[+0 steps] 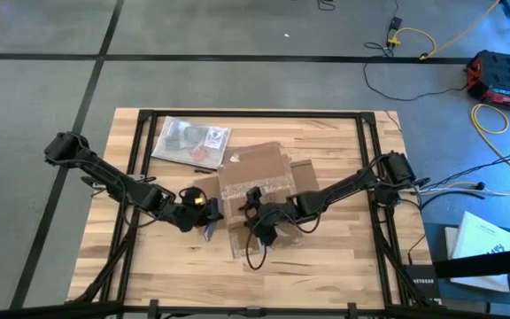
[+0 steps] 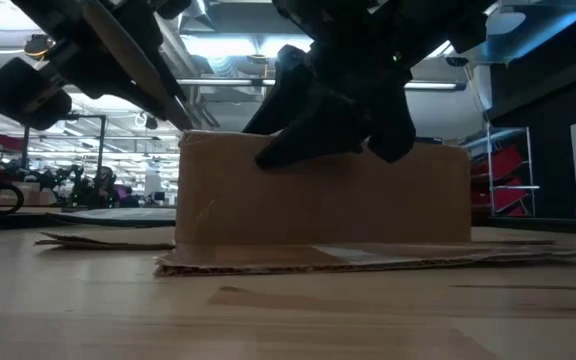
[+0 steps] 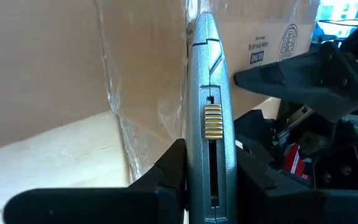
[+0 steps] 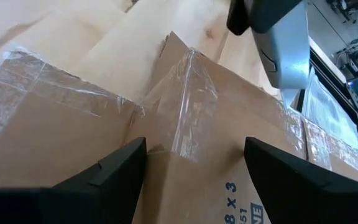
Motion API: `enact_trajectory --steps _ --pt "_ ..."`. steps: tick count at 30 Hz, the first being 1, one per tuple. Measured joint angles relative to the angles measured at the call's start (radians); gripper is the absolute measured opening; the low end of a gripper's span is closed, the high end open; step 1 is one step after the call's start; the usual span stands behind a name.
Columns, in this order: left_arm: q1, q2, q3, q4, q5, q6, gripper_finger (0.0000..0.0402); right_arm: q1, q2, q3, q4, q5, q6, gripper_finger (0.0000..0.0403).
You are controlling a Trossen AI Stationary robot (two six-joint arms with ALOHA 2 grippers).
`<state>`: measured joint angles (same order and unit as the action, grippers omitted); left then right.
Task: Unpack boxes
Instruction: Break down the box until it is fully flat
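Observation:
The brown cardboard box (image 1: 255, 177) with clear tape strips sits mid-table, its flaps (image 2: 368, 258) lying flat on the wood. My left gripper (image 1: 197, 213) is at its left near corner, shut on a grey box cutter (image 3: 210, 93). The cutter's tip (image 3: 204, 22) is at the taped corner edge of the box wall (image 3: 55, 62). My right gripper (image 4: 194, 168) stands open over the box's near part, one finger on each side of a taped cardboard ridge (image 4: 188, 62). The cutter (image 4: 281, 50) also shows beyond that ridge. My left gripper pinches the box cutter's handle (image 3: 211, 186) between its two fingers, below the yellow slider. The cutter runs on along the fingers, narrow side up, and its front end points at the box's taped corner. My right gripper's spread fingers (image 4: 110, 177) slant down onto the box top; I cannot tell whether they touch the cardboard.
A clear plastic bag (image 1: 189, 142) with dark contents lies at the table's far left. A black frame rail (image 1: 370, 159) runs around the tabletop. Bare wood lies along the near edge (image 1: 326, 266). Cables and a red case (image 1: 503, 75) are on the floor beyond.

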<state>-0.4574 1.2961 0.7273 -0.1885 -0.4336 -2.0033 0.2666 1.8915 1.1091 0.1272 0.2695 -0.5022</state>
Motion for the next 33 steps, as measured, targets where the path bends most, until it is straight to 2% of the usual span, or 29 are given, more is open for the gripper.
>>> enact_trajectory --steps 7,10,15,19,23,28,33 --pt "-0.001 -0.002 0.000 -0.005 -0.004 0.020 0.0059 -0.001 0.000 0.000 -0.004 0.014 0.002 0.0257" --pt "0.000 -0.045 0.000 -0.026 -0.032 0.057 0.0059 0.000 0.000 0.000 -0.021 0.014 0.022 0.0257" --pt "0.002 -0.122 0.008 -0.226 -0.104 0.021 0.0059 0.000 0.000 0.002 -0.044 0.014 0.023 0.0257" --pt "0.020 -0.153 0.002 -0.260 -0.094 0.016 0.0059 0.000 0.000 0.002 -0.046 0.013 0.024 0.0257" --pt "0.055 -0.149 0.000 -0.226 -0.049 0.051 0.0059 0.000 0.000 0.002 -0.046 0.013 0.024 0.0257" --pt "0.125 -0.121 0.000 -0.158 0.062 0.149 0.0059 0.001 -0.001 0.002 -0.047 0.011 0.024 0.0257" --pt "0.182 -0.107 -0.001 -0.160 0.151 0.209 0.0059 0.001 -0.001 0.002 -0.047 0.010 0.024 0.0257"
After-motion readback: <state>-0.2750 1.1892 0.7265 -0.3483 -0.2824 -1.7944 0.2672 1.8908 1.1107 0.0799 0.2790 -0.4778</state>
